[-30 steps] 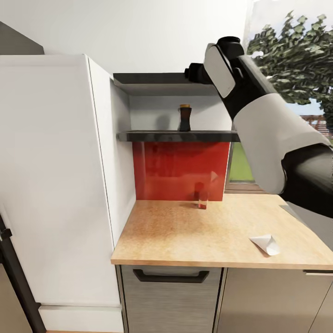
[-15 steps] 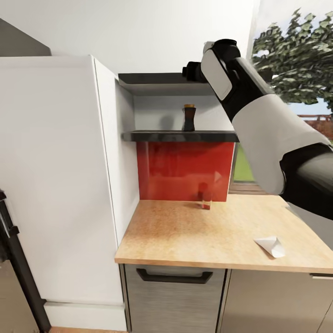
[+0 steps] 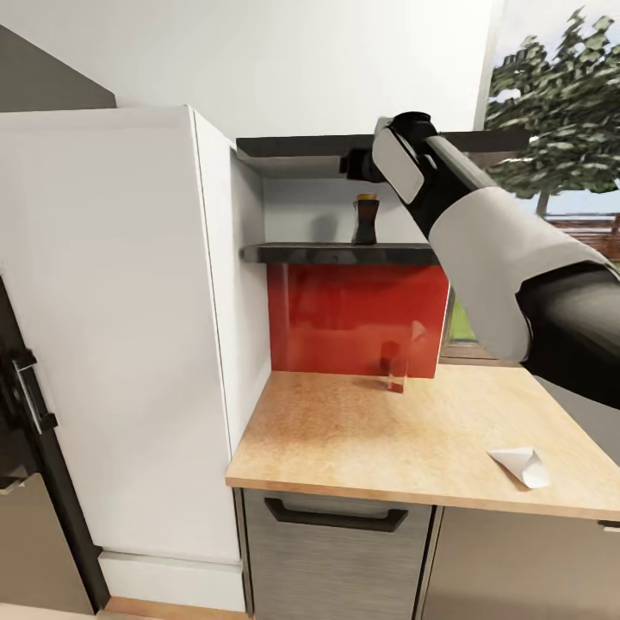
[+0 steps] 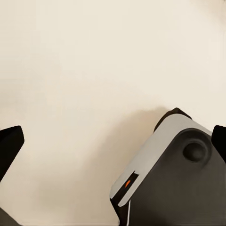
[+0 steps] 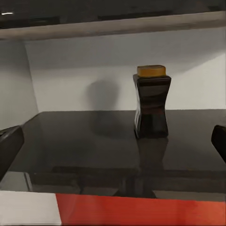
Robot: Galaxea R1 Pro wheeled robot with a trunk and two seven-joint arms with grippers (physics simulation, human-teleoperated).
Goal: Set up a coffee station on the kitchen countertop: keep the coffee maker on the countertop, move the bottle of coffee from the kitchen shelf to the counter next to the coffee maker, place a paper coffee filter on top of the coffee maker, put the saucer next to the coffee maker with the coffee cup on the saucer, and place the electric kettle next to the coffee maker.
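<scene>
Left gripper [image 4: 113,141]: fingertips spread wide at the frame edges, holding nothing, aimed at a blank pale surface. Bottle of coffee [image 3: 366,220] stands upright on the dark kitchen shelf [image 3: 301,253], not yet moved. Right gripper [image 5: 113,141], raised to shelf level, fingers wide apart and empty, faces the bottle, short of it. Paper coffee filter [image 3: 519,464] lies on the countertop [image 3: 362,430]. Judged: task barely begun.

The bottle of coffee [image 3: 366,219] stood on the shelf [image 3: 336,253] above the countertop [image 3: 344,430]. A paper coffee filter [image 3: 519,465] lay at the countertop's right front.
</scene>
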